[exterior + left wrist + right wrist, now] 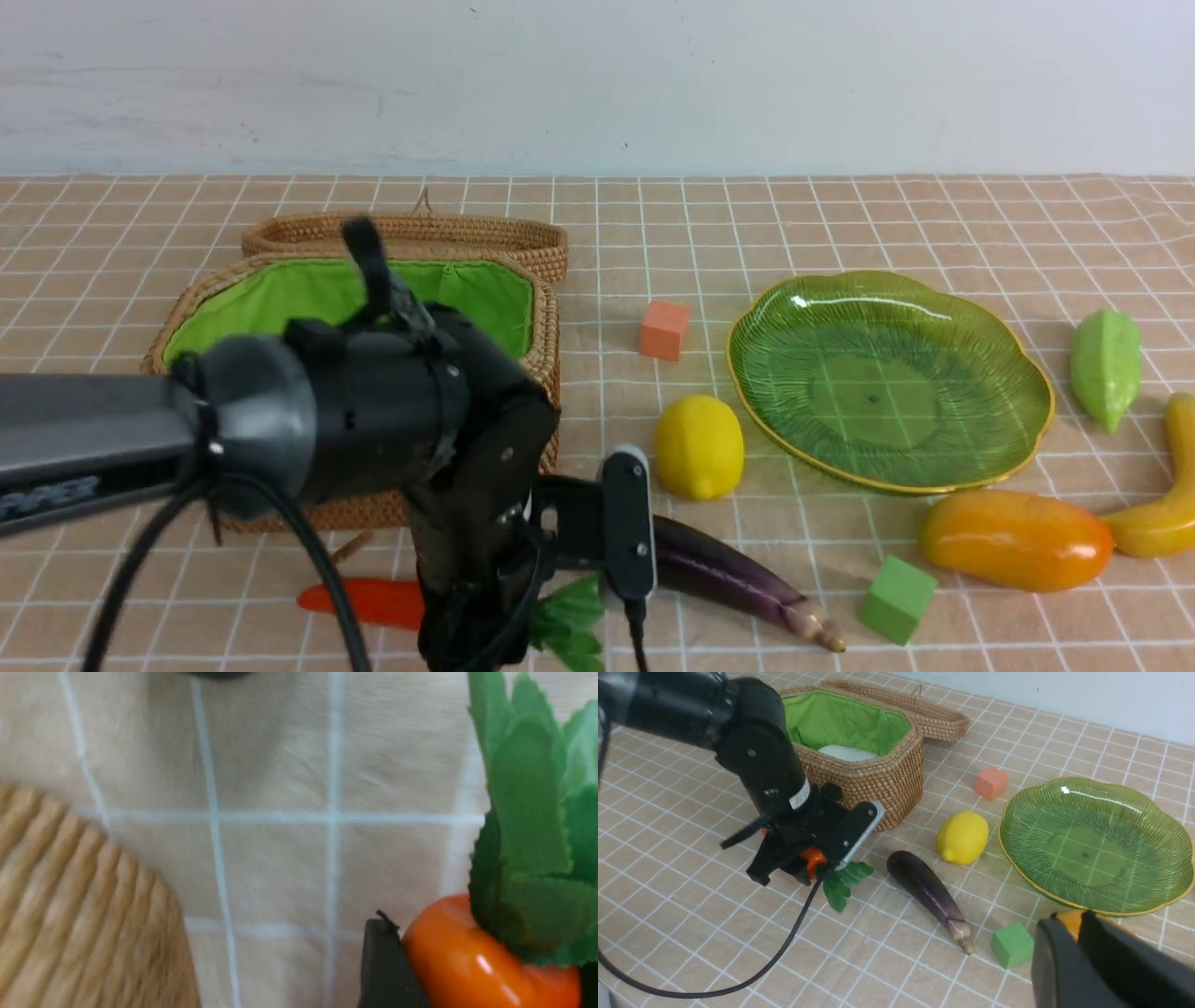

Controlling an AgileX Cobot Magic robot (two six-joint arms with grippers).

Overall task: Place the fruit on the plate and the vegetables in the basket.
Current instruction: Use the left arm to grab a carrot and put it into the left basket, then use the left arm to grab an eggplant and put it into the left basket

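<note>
Left pincer (486, 977) is down at the surface, jaws either side of the carrot (359, 602) at the fat end where the leaves start. One finger touches the orange skin, and the carrot is clamped. The carrot lies crosswise in the front view, tip toward the robot's left. The basket (551, 355) sits just behind it, open, so I'd guess lift and carry it away from the robot. Right pincer (1080, 938) looks closed and empty, held high above the table.
</note>
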